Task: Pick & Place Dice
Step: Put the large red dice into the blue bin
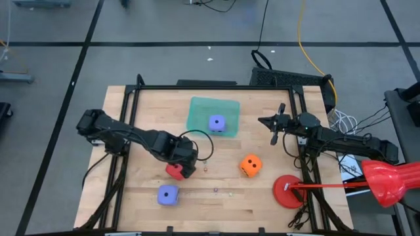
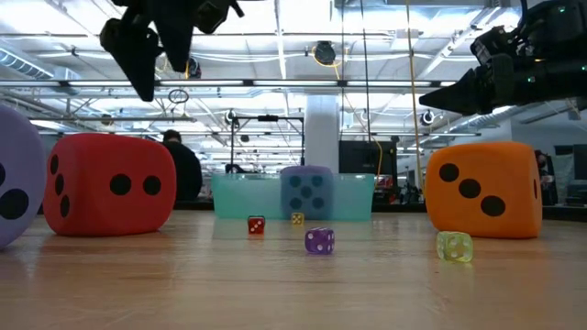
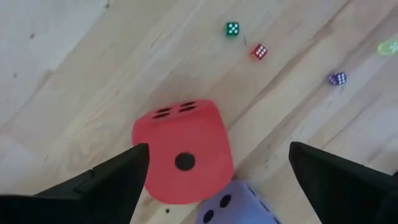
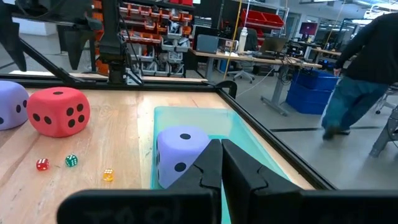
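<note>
1. Faint raised lettering on my right gripper, but no brand, label or lettering on the table [image 1: 138,196] or the dice, only pips.
2. My left gripper [image 1: 183,164] hovers over the red die [image 1: 174,172], fingers [image 3: 109,180] spread wide to either side of it and not touching it. That die sits on the bare wood.
3. One purple-blue die [image 1: 168,195] lies just nearer the front edge, close to the red one; open board runs to its left.
4. The second purple-blue die [image 1: 217,123] rests inside the teal tray [image 1: 200,108] near the back rail.
5. A few tiny dice [image 2: 319,240] are scattered mid-table.
6. The orange die [image 1: 250,165] stands alone, with free wood all round it.
7. My right gripper [image 1: 275,124] waits by the right rail, fingers pressed together, holding nothing.
</note>
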### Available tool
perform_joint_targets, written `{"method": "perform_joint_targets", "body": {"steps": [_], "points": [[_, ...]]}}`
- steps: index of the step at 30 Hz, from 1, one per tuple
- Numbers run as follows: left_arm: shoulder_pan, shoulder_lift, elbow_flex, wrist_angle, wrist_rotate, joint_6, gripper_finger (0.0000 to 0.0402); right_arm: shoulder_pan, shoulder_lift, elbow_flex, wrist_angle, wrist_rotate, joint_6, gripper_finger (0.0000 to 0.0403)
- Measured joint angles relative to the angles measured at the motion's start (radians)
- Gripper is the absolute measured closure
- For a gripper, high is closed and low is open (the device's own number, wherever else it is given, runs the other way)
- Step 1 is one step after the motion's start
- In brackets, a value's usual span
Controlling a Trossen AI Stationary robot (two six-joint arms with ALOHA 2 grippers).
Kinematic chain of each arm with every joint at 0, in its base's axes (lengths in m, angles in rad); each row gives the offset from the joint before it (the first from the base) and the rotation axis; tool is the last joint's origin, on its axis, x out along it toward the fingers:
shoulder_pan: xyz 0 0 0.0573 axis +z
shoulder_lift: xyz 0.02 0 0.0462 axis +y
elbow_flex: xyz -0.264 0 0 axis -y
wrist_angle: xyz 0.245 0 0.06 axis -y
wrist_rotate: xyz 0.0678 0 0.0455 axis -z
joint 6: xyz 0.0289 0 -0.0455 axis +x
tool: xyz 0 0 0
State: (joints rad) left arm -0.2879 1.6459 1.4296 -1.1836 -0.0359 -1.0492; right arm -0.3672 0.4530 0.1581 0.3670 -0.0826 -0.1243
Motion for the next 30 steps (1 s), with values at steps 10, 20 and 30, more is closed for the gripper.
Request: {"method": "perform_joint_targets", "body": {"steps": [10,20,30], "points": [[-0.029,0.0,0.0,0.018,0.054,0.008,0.0031,0.0,0.0,0.001,-0.005,0.0,0.007,0.0403],[-0.028,0.0,0.0,0.096,0.044,-0.049,0.0038,0.0,0.0,-0.004,-0.002,-0.001,0.007,0.0403],[-0.057,0.005,-0.03,0.036,0.009,-0.28,0.0007,0.0,0.0,-0.031,0.018,0.0,-0.002,0.0403]]}}
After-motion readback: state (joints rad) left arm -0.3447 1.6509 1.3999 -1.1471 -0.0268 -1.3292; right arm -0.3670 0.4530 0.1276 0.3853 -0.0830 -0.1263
